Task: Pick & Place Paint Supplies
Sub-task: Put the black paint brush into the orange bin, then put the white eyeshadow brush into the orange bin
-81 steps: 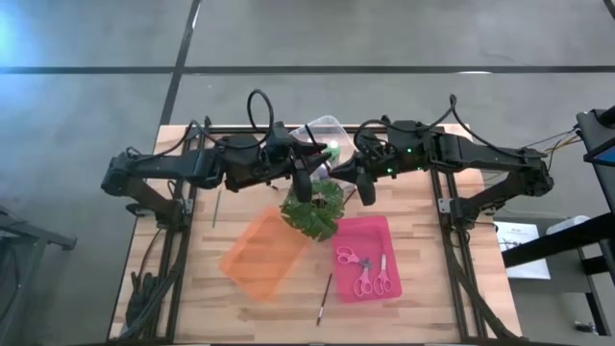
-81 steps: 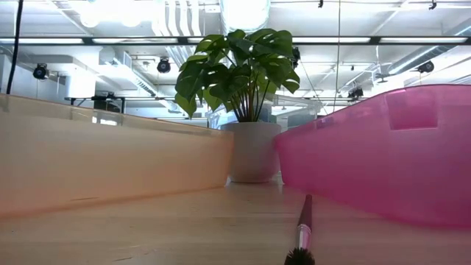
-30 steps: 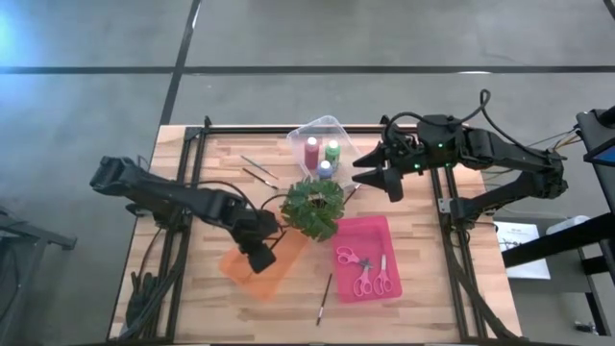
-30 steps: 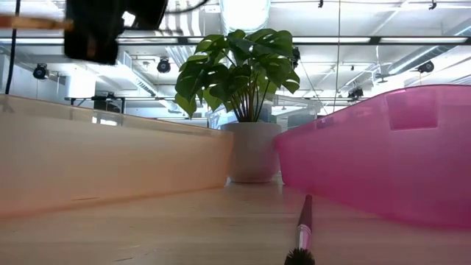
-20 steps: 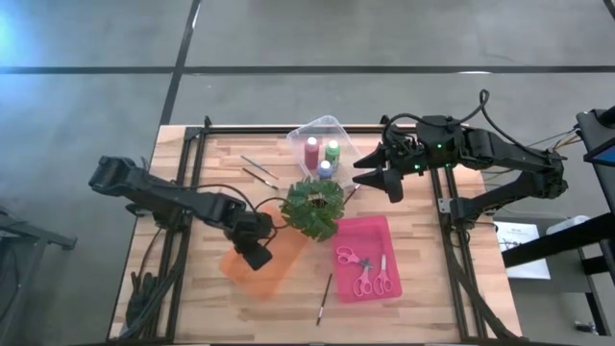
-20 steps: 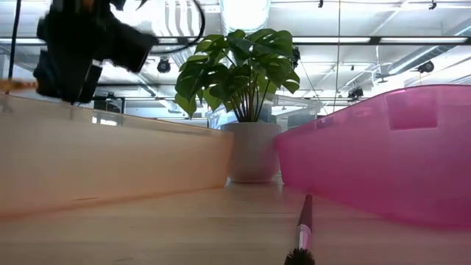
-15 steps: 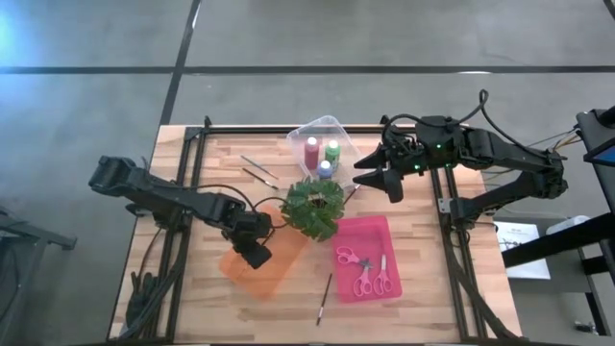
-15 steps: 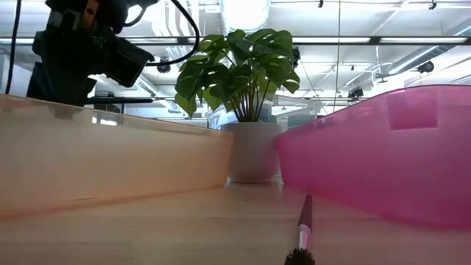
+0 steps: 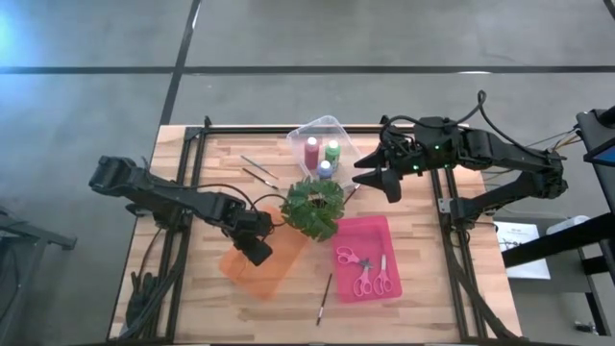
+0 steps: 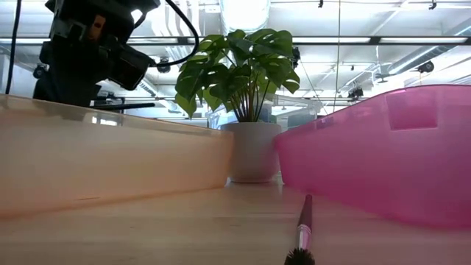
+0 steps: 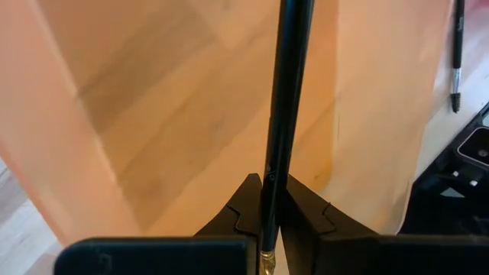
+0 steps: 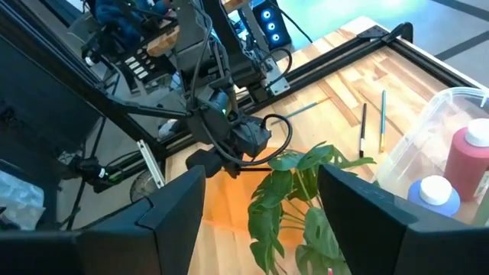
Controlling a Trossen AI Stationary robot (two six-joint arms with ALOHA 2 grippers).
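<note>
My left gripper hangs low over the orange tray, shut on a thin dark-handled paintbrush. In the low view the brush sticks out about level at the height of the tray's rim. My right gripper waits high and open beside the clear tray, which holds a maroon-pink, a green and a blue-purple bottle. Two brushes lie at the far left. Another brush lies near the front. Pink scissors lie in the pink tray. My left gripper pinches the brush's dark handle between its two fingers, close to the gold ferrule end. The fingers come from above, slanting steeply down. The long handle reaches out over the tray's floor. Whether the brush touches the tray I cannot tell.
A leafy potted plant stands mid-table between the orange and pink trays, close to my left gripper. Black frame rails run along the table's left, right and far edges. Bare wood shows at the near edge around the loose brush.
My left gripper has come down with the brush from well above the orange tray to the height of its rim, turning a lot on the way. The brush has stayed about level in the shut fingers.
</note>
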